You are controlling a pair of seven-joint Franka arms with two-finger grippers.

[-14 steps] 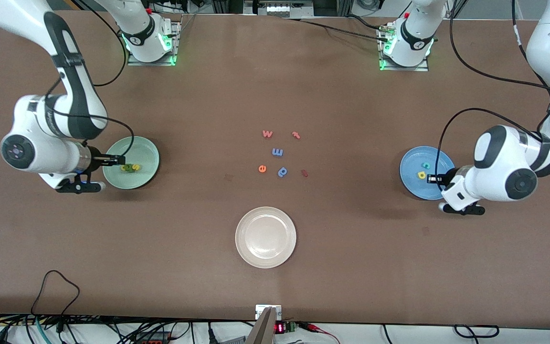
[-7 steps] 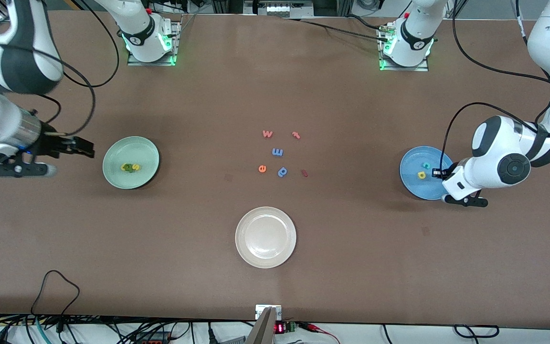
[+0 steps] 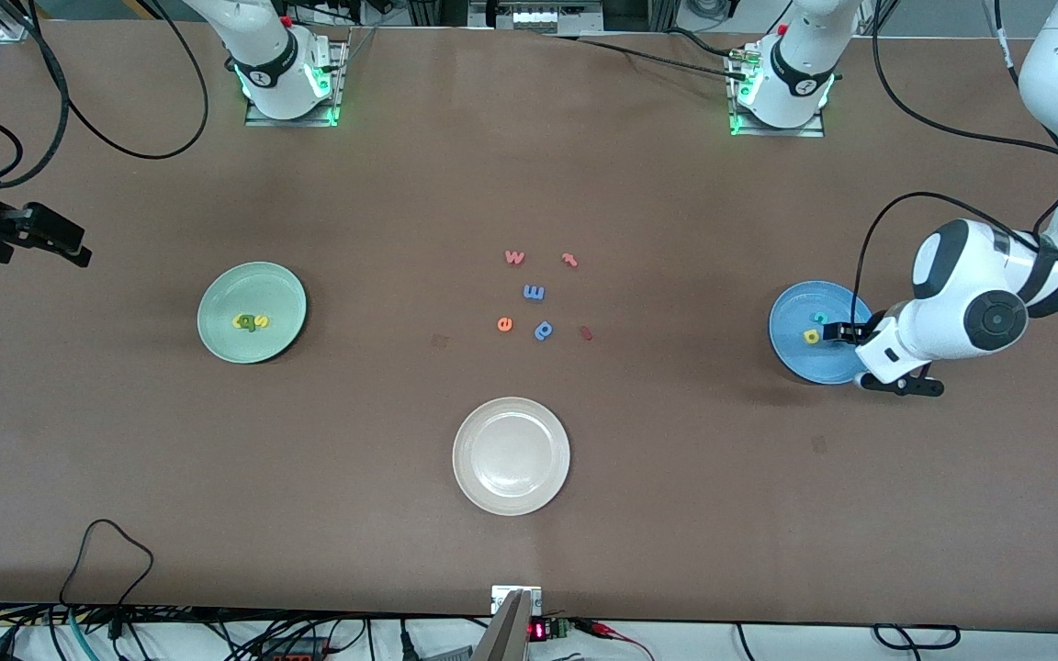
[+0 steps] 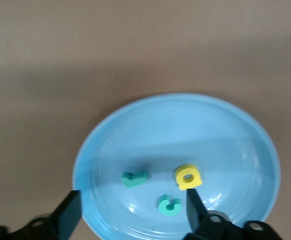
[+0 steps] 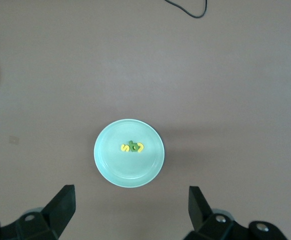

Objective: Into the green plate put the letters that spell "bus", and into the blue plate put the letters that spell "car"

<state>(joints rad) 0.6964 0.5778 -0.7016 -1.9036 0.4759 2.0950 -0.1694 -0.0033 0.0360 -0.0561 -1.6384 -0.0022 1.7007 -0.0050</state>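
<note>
Front view: green plate (image 3: 252,312) toward the right arm's end holds yellow and green letters (image 3: 251,321); blue plate (image 3: 818,331) toward the left arm's end. Spare letters (image 3: 538,296) mid-table, cream plate (image 3: 511,455) nearer the camera. Brown table (image 3: 529,514), cables along the edge.

Left wrist view: left gripper (image 4: 130,212) spread open, empty, over the blue plate; teal r (image 4: 134,178), teal c (image 4: 169,204), yellow a (image 4: 188,177) inside.

Right wrist view: right gripper (image 5: 130,207) open, high above the green plate. A second ago it was at the plate's rim.
</note>
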